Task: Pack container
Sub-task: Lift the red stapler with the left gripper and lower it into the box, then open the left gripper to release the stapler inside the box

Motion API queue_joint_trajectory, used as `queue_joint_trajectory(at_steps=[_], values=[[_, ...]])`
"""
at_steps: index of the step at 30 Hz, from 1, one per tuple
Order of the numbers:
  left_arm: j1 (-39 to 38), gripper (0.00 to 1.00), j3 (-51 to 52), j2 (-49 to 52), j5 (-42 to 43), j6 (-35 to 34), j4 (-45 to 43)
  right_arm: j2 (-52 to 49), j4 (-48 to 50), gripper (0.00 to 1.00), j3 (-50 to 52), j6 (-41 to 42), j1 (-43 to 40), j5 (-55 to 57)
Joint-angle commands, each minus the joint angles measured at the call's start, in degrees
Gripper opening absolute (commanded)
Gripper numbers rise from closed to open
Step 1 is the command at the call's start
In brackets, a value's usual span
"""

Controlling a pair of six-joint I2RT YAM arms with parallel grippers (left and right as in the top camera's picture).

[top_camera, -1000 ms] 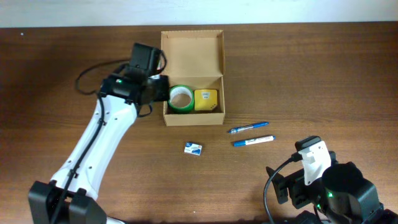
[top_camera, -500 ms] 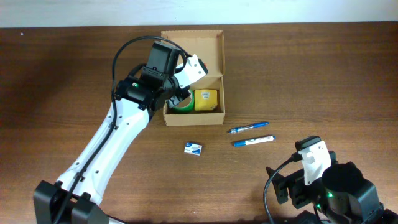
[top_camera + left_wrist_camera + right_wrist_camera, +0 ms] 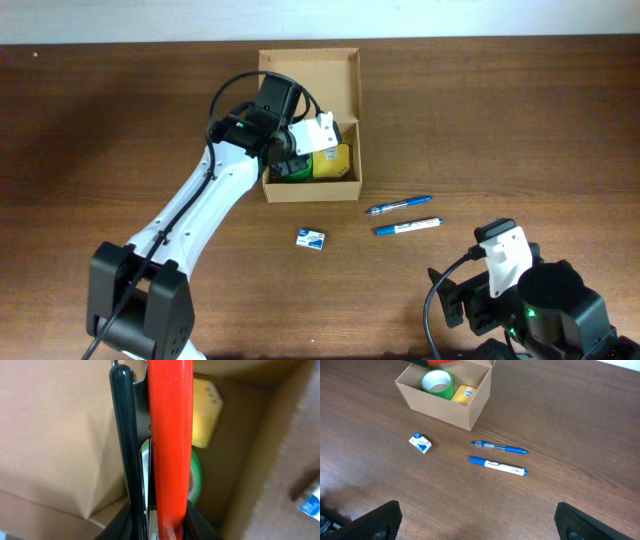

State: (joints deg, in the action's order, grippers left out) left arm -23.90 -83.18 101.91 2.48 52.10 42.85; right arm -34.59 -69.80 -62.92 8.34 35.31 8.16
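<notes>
Overhead view of a dark brown wooden table with two robot arms. The white left arm stretches from the lower left of the frame up to the centre top, with its end over an open cardboard box. The box sits in the upper middle of the frame, its flap lid folded back toward the top edge.

The dark right arm rests in the lower right corner, well apart from everything else. Its gripper has both fingers spread wide with only bare table between them.

The left gripper is above the box. A long black and red object is held between its fingers.

In the box, a green roll of tape lies beside a yellow block. To the lower right of the box lie a blue marker and, just above it, a blue pen. A small white and blue packet lies below the box.
</notes>
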Motion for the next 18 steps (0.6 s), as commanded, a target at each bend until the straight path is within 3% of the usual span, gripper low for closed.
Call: queue_joint_trajectory(at_steps=[1, 18], values=[[-0.02, 0.01, -1.22, 0.00, 2.93, 4.09, 1.25, 0.44, 0.15, 0.99, 0.24, -0.42, 0.31, 1.14], [0.79, 0.01, -1.20, 3.58, 5.42, 12.59, 4.74, 0.44, 0.15, 0.99, 0.24, -0.42, 0.31, 1.14]])
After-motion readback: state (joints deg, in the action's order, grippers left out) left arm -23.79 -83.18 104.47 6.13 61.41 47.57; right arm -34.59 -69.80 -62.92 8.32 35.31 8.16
